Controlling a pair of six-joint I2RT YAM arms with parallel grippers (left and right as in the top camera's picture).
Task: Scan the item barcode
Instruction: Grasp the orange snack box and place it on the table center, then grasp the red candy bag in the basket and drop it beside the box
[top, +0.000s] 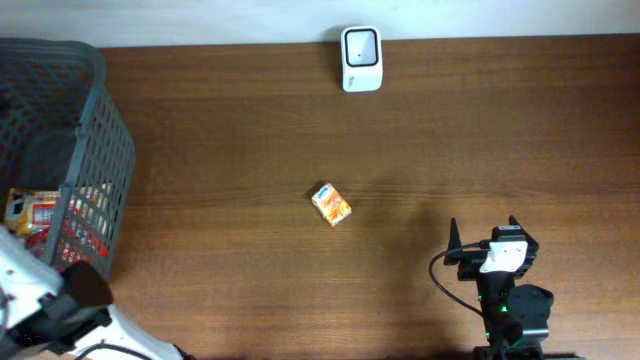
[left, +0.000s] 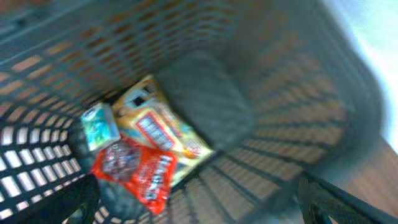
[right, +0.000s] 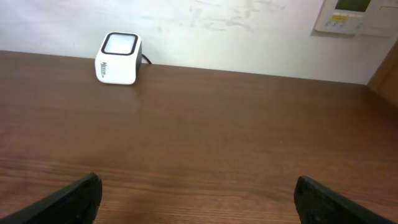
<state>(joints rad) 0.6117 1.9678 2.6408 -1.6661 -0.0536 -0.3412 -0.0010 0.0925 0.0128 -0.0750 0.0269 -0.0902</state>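
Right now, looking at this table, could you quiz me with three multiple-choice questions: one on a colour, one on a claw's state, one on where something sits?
1. The scanner has a casing that is: A white, B red, C green.
2. The right claw is: A shut on something, B open and empty, C shut and empty.
3. The small orange box lies: A on the scanner, B in the right claw, C on the bare table.
Answers: A, its casing shows white against the wood; B, its fingers stand wide apart with only table between; C, it sits alone mid-table.
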